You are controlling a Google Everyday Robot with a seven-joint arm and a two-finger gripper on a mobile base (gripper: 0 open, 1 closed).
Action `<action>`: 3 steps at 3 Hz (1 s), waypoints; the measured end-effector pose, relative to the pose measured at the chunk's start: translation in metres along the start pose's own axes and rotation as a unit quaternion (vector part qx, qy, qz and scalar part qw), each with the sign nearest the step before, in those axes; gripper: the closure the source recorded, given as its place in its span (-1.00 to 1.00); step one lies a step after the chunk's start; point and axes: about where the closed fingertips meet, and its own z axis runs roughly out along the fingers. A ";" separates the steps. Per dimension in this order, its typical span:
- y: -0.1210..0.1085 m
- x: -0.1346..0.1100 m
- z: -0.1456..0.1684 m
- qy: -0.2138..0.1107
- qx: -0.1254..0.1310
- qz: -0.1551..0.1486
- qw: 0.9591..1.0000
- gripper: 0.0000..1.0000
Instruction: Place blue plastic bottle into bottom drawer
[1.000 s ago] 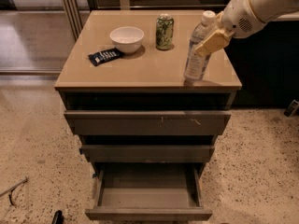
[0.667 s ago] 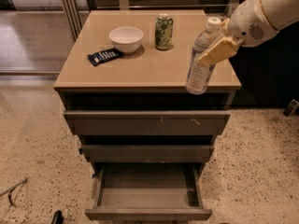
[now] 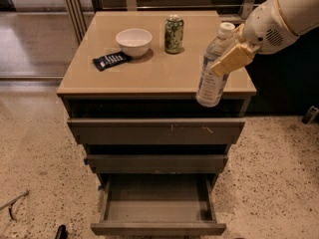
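My gripper [image 3: 230, 59] is shut on the blue plastic bottle [image 3: 213, 76], a clear bluish bottle with a white cap. It holds the bottle lifted and slightly tilted over the front right edge of the cabinet top [image 3: 149, 73], its base hanging past the edge. The bottom drawer [image 3: 158, 210] is pulled wide open below, an empty grey-brown box. The arm comes in from the upper right.
On the cabinet top stand a green patterned can [image 3: 174, 34], a white bowl [image 3: 133, 42] and a dark snack packet [image 3: 111, 60]. The two upper drawers [image 3: 157, 131] are slightly pulled out. Speckled floor surrounds the cabinet; a metal post stands at back left.
The gripper has lifted the bottle off the cabinet top and carried it forward, past the front edge.
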 end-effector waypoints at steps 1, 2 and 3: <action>0.028 -0.007 -0.009 -0.013 0.010 -0.003 1.000 1.00; 0.060 0.022 0.032 -0.027 0.020 0.006 0.999 1.00; 0.074 0.045 0.066 -0.024 0.016 0.014 0.999 1.00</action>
